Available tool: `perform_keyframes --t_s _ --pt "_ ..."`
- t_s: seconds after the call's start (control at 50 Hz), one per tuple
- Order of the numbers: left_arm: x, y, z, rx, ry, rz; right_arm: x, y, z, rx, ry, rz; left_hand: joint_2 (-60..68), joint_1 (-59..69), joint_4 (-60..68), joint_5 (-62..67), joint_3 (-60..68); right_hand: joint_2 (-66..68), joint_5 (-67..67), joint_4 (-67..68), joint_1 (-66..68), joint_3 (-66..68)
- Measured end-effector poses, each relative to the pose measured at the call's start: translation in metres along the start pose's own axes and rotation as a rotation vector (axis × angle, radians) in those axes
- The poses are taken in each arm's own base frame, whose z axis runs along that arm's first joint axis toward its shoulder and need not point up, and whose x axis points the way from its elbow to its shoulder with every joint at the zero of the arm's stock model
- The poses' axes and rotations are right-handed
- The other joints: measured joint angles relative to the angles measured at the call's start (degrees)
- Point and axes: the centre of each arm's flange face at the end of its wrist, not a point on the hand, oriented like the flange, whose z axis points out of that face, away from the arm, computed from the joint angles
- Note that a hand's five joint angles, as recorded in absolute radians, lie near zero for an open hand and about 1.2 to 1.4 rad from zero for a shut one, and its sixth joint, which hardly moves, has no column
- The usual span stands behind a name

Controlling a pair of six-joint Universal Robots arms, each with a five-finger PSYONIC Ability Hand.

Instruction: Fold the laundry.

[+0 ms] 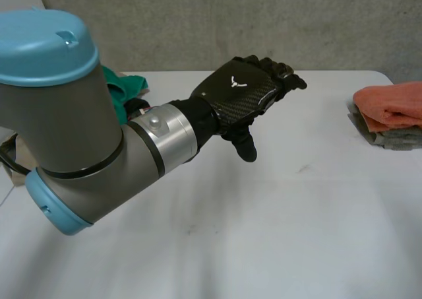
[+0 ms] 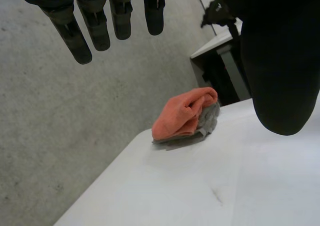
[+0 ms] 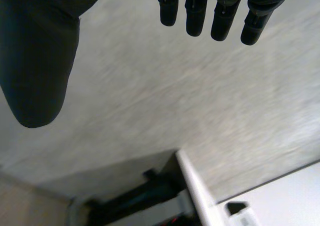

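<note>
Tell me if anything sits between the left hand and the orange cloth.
Nothing visible does. Bare white table lies between the left hand and the orange cloth, which rests on a grey cloth near the table's right edge.

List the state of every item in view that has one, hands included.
left hand: open, fingers relaxed, empty, above the table.
right hand: open, fingers straight, empty.
orange cloth: folded, lying on the grey cloth.
grey cloth: folded, under the orange cloth at the table's edge.
green cloth: unfolded, bunched behind the left arm.
</note>
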Motion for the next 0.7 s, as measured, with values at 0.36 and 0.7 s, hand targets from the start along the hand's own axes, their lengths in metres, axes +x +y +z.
perform_keyframes --t_s 0.36,0.7 --pt "-0.139 0.001 -0.022 0.021 -0.543 0.071 -0.119 -0.164 -0.216 0.539 -0.781 0.438 0.0 0.0 0.0 0.0 0.0 0.0 0.0 0.0 0.0 -0.2" --pt "-0.316 0.17 -0.049 -0.316 -0.827 0.281 -0.187 -0.119 -0.336 0.385 -1.131 0.222 12.2 14.4 12.4 11.3 12.0 0.0 -0.1 0.0 0.0 -0.2"
